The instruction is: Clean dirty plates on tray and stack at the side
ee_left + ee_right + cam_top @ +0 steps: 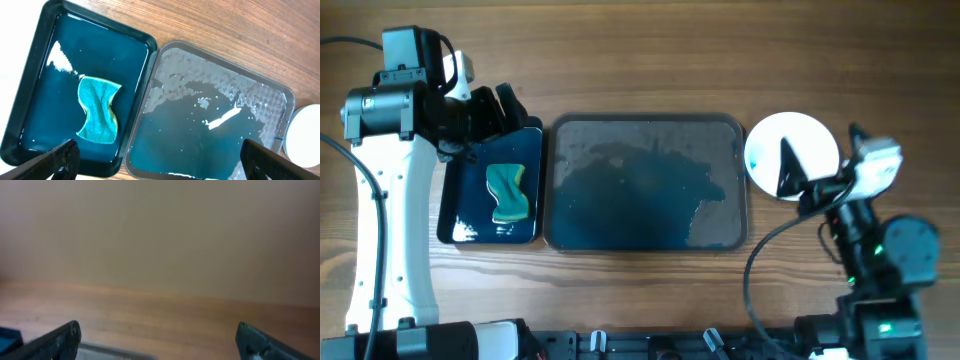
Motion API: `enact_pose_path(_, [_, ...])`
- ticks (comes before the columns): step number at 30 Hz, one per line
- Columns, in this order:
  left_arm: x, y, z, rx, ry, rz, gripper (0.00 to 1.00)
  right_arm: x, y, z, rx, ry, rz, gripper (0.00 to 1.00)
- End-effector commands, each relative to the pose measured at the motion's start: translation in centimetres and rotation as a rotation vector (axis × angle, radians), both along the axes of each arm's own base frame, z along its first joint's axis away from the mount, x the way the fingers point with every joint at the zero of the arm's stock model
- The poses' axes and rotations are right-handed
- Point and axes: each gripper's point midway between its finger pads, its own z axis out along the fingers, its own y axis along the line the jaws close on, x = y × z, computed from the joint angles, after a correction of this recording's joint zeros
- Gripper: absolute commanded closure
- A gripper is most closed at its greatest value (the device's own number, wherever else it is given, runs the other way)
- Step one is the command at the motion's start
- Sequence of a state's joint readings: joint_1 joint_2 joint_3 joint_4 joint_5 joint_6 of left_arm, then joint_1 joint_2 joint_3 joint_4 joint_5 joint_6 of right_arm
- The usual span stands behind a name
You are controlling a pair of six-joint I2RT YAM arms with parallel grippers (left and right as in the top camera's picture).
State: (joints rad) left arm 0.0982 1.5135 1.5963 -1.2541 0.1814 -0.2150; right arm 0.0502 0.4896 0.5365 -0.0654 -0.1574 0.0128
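A white plate (792, 155) lies on the table right of the grey tray (740, 235), which holds blue soapy water and no plates. Its edge shows in the left wrist view (305, 137). A teal sponge (508, 192) lies in the small black tray (450, 215) on the left; it also shows in the left wrist view (99, 110). My left gripper (495, 112) is open and empty above the black tray's far end. My right gripper (800, 180) is open and empty over the plate's near side.
The grey tray (280, 90) and black tray (30, 60) sit side by side, almost touching. Bare wooden table lies beyond both trays and around the plate. The right wrist view shows only table, a wall and parts of both trays.
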Motion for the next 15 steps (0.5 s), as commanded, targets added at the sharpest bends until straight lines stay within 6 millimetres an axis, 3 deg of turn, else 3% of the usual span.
enact_pose_path(1, [0.1, 0.0, 0.0, -0.01, -0.001, 0.006, 0.0, -2.0, 1.1, -3.6, 0.001, -0.071, 0.065, 0.0])
enact_pose_path(7, [0.1, 0.0, 0.0, -0.01, -0.001, 0.006, 0.0, -3.0, 0.9, -6.6, 0.02, -0.178, 0.058, 0.0])
enact_pose_path(15, [0.1, 0.0, 0.0, -0.009, -0.001, 0.006, 0.0, -3.3, 1.8, -12.3, 0.019, -0.041, 0.114, 0.0])
